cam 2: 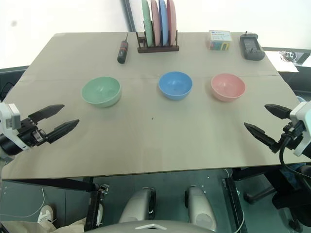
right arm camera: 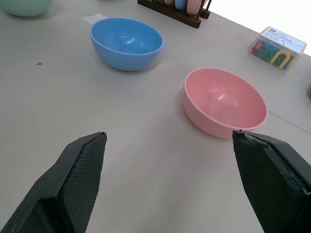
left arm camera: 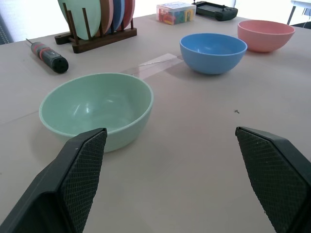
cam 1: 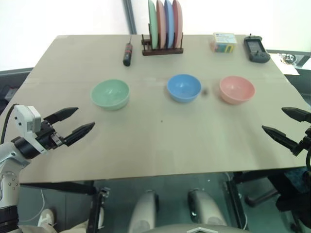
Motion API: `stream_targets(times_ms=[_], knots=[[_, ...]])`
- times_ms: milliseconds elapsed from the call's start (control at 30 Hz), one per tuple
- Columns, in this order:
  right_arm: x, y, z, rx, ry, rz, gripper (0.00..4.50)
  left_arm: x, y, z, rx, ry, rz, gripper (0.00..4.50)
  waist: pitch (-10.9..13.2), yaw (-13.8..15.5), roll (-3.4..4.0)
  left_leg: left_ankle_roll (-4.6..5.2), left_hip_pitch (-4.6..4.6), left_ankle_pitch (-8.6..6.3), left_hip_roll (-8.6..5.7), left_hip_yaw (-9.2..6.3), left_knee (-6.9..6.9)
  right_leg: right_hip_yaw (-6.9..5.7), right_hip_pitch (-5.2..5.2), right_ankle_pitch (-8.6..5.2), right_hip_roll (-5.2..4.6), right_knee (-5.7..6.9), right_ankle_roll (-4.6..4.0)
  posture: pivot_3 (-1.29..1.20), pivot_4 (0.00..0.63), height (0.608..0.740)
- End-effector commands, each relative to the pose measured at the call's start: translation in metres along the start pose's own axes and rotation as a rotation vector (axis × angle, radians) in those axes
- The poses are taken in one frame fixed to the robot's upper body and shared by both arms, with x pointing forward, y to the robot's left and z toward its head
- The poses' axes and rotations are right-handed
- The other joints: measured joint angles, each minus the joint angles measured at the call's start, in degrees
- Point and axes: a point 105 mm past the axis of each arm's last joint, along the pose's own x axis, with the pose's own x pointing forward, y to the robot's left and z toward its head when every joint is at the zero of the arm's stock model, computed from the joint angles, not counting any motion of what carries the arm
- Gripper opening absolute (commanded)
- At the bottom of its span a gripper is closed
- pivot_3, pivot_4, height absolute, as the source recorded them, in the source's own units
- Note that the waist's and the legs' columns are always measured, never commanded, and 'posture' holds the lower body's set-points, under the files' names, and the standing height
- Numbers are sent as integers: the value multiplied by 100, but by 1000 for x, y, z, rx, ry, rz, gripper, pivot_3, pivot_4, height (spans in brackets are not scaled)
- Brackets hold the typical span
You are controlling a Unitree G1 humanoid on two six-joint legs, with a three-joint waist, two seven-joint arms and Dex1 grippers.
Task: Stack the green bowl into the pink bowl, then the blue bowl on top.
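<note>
Three small bowls stand apart in a row across the middle of the table: the green bowl (cam 1: 110, 93) on the left, the blue bowl (cam 1: 184, 87) in the centre, the pink bowl (cam 1: 236, 89) on the right. All three sit upright and hold nothing. My left gripper (cam 1: 77, 121) hovers open near the table's left front, a short way in front of the green bowl (left arm camera: 96, 108). At the right edge my right gripper (cam 1: 286, 123) is open too, in front of and to the right of the pink bowl (right arm camera: 225, 101). Neither gripper touches anything.
At the back of the table stand a wooden rack of upright plates (cam 1: 164, 26), a black-handled screwdriver (cam 1: 128, 53), a small box of coloured items (cam 1: 223, 42) and a black handheld device (cam 1: 255, 49). A tan table (cam 1: 160, 141) runs bare between the bowls and its front edge.
</note>
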Motion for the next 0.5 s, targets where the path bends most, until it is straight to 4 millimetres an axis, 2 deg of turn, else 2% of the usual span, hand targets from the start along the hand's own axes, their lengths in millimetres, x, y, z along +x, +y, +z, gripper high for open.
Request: stream_targets(times_ms=[33,233,300,367,500], knots=[[4,1,11,-47,-12,-3,4326,4,-7,9,18,-13,-44,4500,0,0,0,0,0,0,0,0,0,0,0,0,0,0,0,0,150,740],[19,-1,8,-41,23,-25,4326,11,-22,15,-25,-77,-151,4500,0,-4,0,0,1,0,1,2,0,1,-1,0,1,1,0,0,150,740],[29,4,7,-19,29,8,4326,18,-33,24,-24,-126,-224,4500,0,-4,0,0,-1,0,0,2,0,1,-2,0,1,1,0,0,150,740],[49,1,1,-101,93,-14,4326,29,-45,31,-21,-169,-288,4500,0,-7,0,0,-1,0,0,3,2,2,-1,1,0,1,0,0,150,740],[90,-12,-10,-85,152,-55,4326,43,-63,40,-13,-217,-401,4500,-1,-22,-2,1,2,1,-1,9,14,6,0,2,0,7,0,0,150,740]])
